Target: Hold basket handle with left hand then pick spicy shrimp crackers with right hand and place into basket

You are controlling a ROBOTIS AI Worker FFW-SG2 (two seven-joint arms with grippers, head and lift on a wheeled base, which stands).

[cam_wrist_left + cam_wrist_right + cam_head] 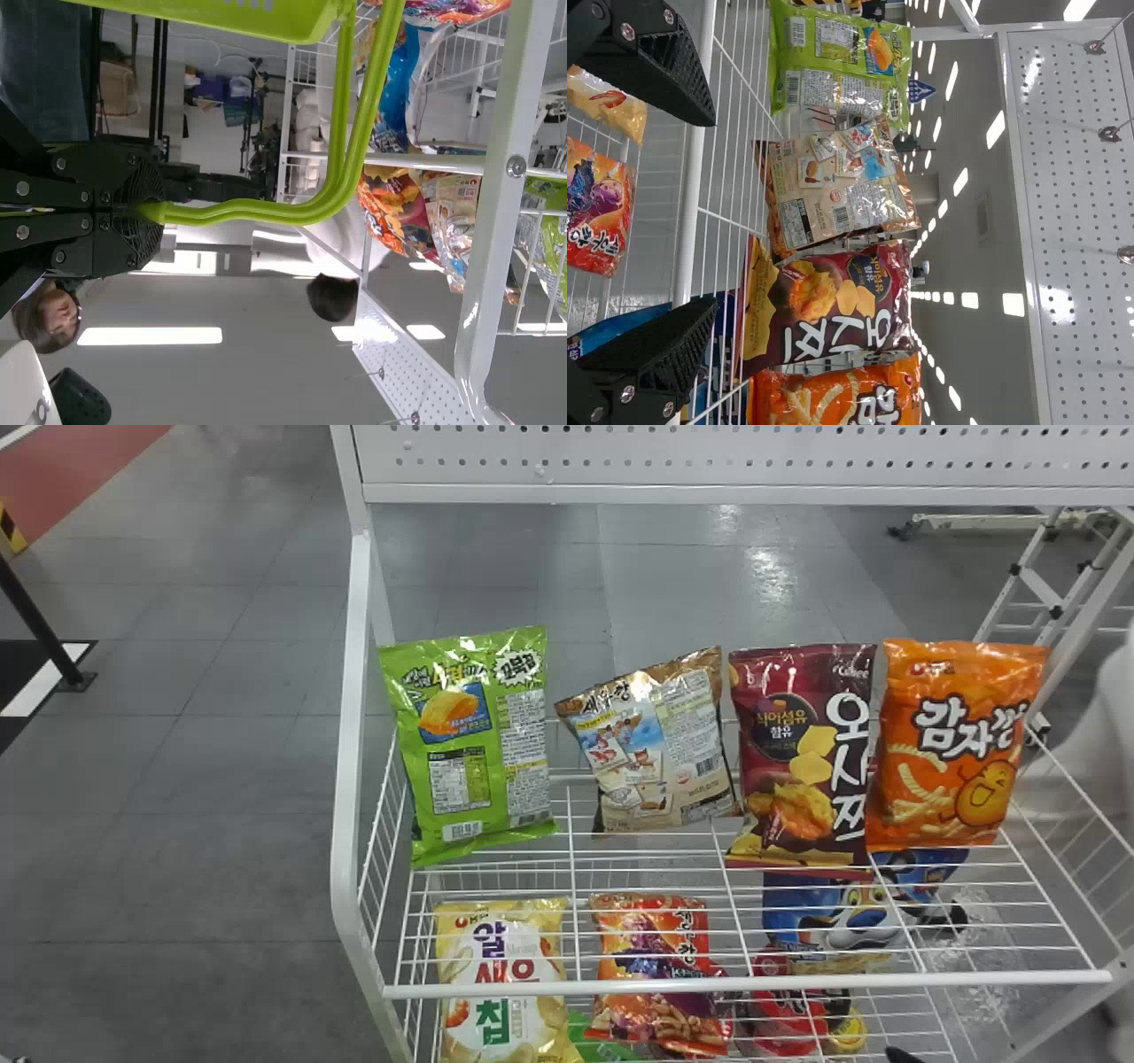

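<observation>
From my right hand (709,212) outward: its two fingers are spread with nothing between them. I judge the target to be the red-orange bag (660,974), the spicy shrimp crackers, on the lower shelf. It lies ahead of and lower than the hand, roughly in line with the opening in the right wrist view. Its long axis appears to run from the near edge toward the far side, slightly askew; how far it leans, I cannot tell.

Next outward, the front rail (753,985) of the upper shelf crosses above the bag. I judge that the approach calls for going down first, then in under that rail; a finger could catch on it or on the wires. The yellow bag (500,979) sits just beside on the left, a narrow gap between; red packaging (784,1014) sits close on the right. Side room is tight. The right hand is the one for this pick: my left hand (151,212) is pinching the green basket handle (266,211).
</observation>
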